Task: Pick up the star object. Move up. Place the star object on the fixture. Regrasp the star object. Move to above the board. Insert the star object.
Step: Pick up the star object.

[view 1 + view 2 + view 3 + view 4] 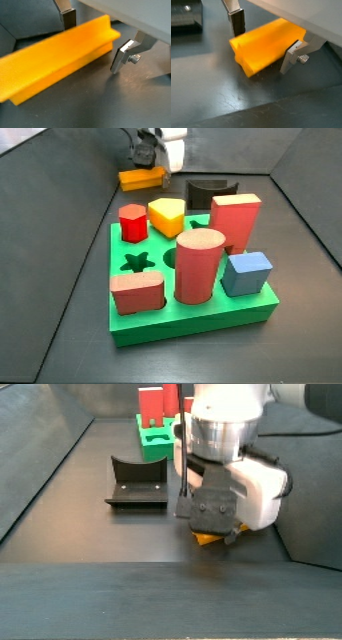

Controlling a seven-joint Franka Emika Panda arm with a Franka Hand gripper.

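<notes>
— None of the steps looks finished: the pincer (261,44) straddles the star object (264,46) lying on the bench at its far edge, jaws spread, not clenched.

— Glossy orange plastic, ridged. The green board (201,313) and the dark fixture (138,482) wait untouched.

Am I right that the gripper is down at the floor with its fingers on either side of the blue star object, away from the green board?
Not quite: the star object is orange, not blue, as both wrist views show. The rest holds: the gripper is down at the floor, fingers either side of it, away from the green board.
</notes>
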